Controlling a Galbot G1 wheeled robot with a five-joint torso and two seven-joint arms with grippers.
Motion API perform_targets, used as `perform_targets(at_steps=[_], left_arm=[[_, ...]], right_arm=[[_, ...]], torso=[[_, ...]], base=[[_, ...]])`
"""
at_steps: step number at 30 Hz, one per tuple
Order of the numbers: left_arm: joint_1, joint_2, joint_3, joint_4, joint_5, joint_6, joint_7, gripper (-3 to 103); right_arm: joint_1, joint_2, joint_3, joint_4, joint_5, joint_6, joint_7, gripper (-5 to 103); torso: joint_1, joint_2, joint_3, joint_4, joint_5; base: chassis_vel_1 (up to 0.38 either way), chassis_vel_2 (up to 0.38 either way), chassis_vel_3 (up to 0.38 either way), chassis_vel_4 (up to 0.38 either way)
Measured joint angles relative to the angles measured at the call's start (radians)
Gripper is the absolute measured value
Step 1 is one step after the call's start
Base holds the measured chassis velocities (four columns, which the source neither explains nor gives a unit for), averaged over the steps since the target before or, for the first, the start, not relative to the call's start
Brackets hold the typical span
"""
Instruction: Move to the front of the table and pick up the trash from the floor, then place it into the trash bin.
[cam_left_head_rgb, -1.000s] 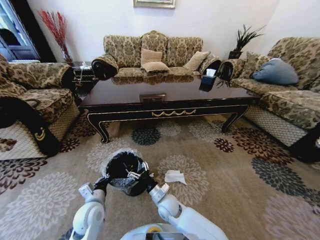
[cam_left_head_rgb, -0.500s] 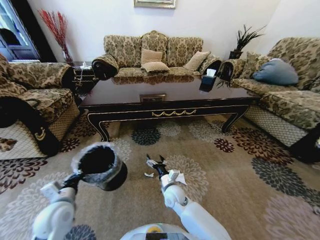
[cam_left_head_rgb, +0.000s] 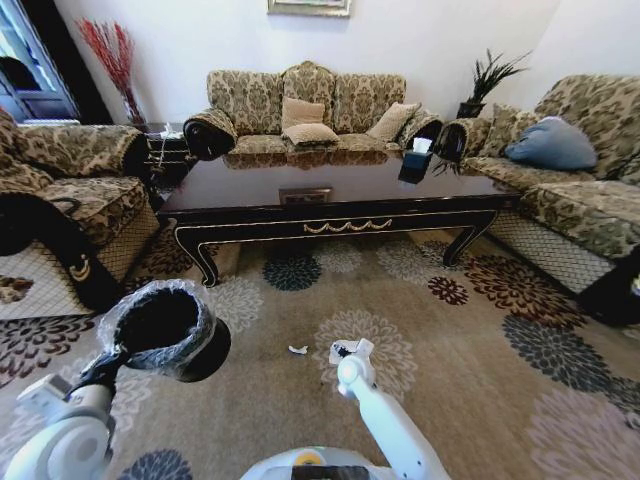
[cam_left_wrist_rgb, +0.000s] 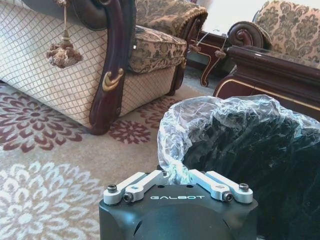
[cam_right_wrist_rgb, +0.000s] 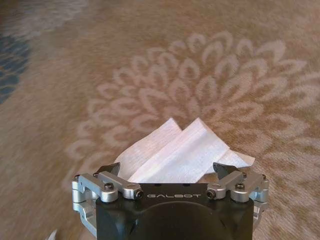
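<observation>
- Right wrist view: the right gripper hangs low over the white paper, fingers spread wide to either side of it, nothing pinched.
- Left gripper is clamped on the bag-lined rim of the trash bin, held off to the robot's left.
- A tiny white scrap lies on the carpet, in front of the table.

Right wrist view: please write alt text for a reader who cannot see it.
The right gripper, its fingers spread open, hangs over a creased white paper lying on a beige carpet with a pale flower pattern. The paper sits between the two fingertips, not yet clamped.
</observation>
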Motion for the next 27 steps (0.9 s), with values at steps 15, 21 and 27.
perform_targets(at_steps=[15, 21, 27], left_arm=[[0.032, -0.019, 0.015, -0.038, 0.026, -0.004, -0.017, 4], [0.037, -0.022, 0.018, -0.038, 0.033, -0.011, -0.016, 4], [0.023, -0.024, 0.044, -0.023, 0.054, -0.022, -0.016, 3]], right_arm=[[0.1, 0.067, 0.051, -0.299, -0.071, 0.066, -0.184, 99], [0.103, 0.063, 0.05, -0.307, -0.09, 0.076, -0.2, 79], [0.074, 0.044, 0.039, -0.232, -0.097, 0.076, -0.212, 51]], torso=[[0.0, 0.0, 0.0, -0.0003, -0.0002], [0.0, 0.0, 0.0, -0.0003, -0.0003], [0.0, 0.0, 0.0, 0.0004, 0.0004]], base=[[0.0, 0.0, 0.0, 0.0], [0.0, 0.0, 0.0, 0.0], [0.0, 0.0, 0.0, 0.0]])
